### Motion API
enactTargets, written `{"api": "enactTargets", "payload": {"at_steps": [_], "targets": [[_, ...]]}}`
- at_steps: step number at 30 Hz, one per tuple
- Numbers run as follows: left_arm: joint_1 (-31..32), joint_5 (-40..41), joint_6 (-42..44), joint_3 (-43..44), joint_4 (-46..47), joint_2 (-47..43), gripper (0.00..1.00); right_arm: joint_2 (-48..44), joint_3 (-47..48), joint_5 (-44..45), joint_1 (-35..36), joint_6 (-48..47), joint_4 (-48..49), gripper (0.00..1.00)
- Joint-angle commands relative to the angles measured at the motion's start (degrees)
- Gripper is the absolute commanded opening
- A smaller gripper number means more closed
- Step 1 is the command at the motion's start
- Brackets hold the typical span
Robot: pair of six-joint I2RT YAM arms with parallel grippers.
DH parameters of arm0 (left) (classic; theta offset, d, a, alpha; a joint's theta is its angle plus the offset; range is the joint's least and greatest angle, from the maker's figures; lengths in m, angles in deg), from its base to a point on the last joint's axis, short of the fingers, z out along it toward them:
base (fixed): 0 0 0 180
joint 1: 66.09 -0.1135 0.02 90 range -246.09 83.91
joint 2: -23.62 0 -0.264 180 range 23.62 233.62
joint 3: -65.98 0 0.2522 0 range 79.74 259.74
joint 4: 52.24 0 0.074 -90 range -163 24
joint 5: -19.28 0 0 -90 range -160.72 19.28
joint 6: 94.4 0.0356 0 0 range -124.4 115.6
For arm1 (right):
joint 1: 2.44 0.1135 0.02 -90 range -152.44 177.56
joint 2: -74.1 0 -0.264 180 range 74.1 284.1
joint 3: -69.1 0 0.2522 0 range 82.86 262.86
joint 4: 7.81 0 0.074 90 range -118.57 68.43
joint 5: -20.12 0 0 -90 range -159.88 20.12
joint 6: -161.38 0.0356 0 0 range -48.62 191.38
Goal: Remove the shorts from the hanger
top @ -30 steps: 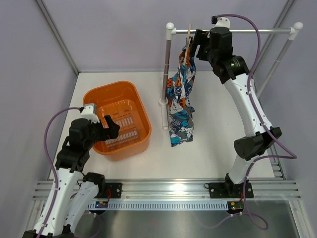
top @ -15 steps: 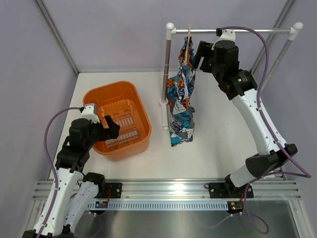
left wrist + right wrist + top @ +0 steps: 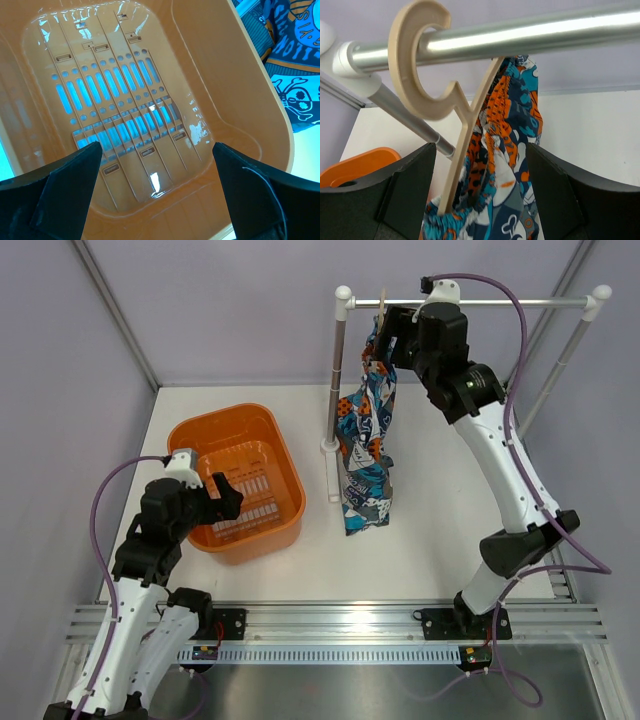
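— Bench (image 3: pixel 440 500) check: where are your shorts (image 3: pixel 368 450)?
— One o'clock, on the hanger (image 3: pixel 462 125) hooked over the rail (image 3: pixel 530 35). Your right end effector (image 3: pixel 480 195) stands wide at the hanger. Your left end effector (image 3: pixel 156 150) is wide over the basket (image 3: pixel 250 100) at nine.

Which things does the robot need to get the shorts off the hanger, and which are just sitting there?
For the job:
- shorts
- hanger
- right gripper, open near the hanger
- rail that the hanger hooks on

Just there:
- orange basket
- left gripper, open above the basket
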Motion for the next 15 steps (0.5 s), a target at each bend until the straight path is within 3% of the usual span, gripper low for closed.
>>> {"api": "enactTargets", "payload": {"at_steps": [1,10,15], "targets": [[0.3,-1.3,0.6,0.3,2.1,0.3,0.99,3.7,6.5,0.2,0.9,-1.3,-1.8,0.81],[0.4,-1.2,0.6,0.3,2.0,0.5,0.99,12.2,14.8,3.5,1.6,-2.5,-2.8,0.8],[0.5,-1.1,0.6,0.3,2.0,0.6,0.99,14.1,15.3,4.8,1.5,-2.5,-1.9,0.74]]}}
